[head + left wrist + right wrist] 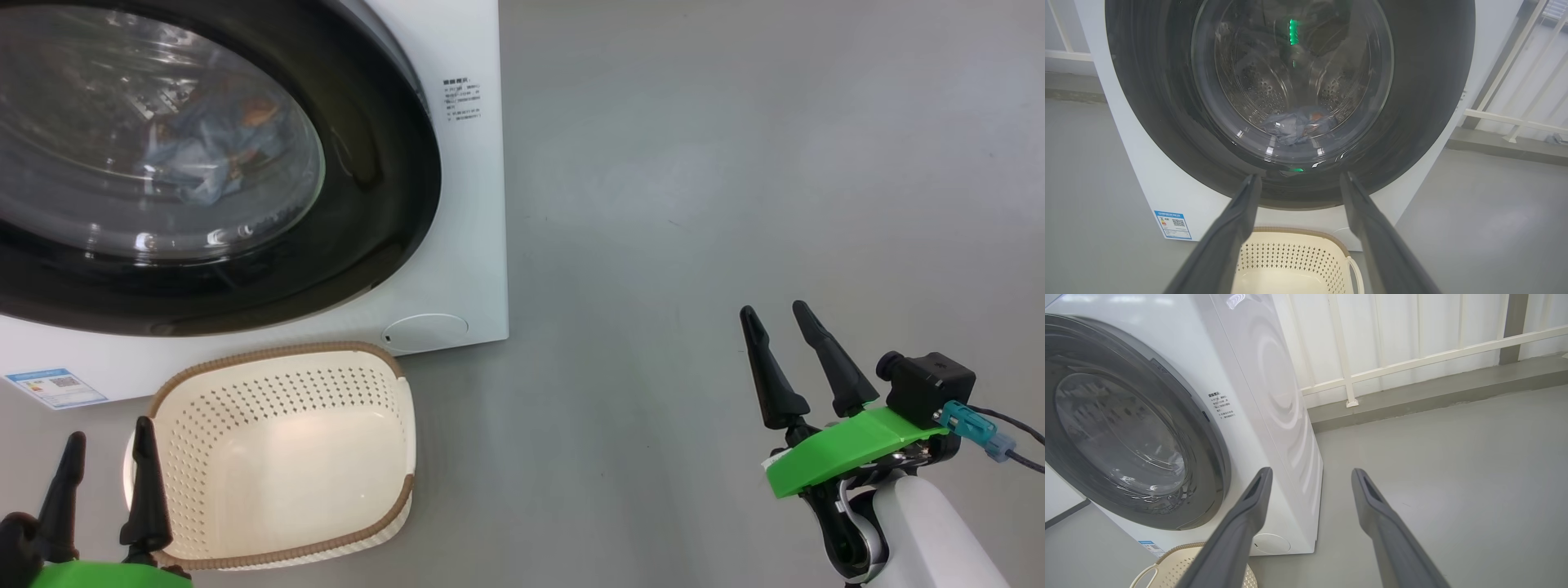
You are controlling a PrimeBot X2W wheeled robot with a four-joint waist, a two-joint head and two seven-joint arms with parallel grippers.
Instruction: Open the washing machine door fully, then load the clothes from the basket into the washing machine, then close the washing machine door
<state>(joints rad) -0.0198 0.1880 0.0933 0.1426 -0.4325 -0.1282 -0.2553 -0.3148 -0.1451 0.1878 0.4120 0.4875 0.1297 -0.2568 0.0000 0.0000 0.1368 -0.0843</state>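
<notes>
The white washing machine stands at the upper left, its round black-rimmed door shut flat against the front. Through the glass I see light-blue clothes lying in the steel drum, also in the left wrist view as clothes. The cream basket sits on the floor just below the door with nothing in it. My left gripper is open at the lower left, beside the basket's left rim. My right gripper is open over bare floor at the lower right, well apart from the machine.
Grey floor stretches to the right of the machine. A blue label sticker and a round filter cap mark the machine's lower front. A white railing on a low kerb runs behind the machine.
</notes>
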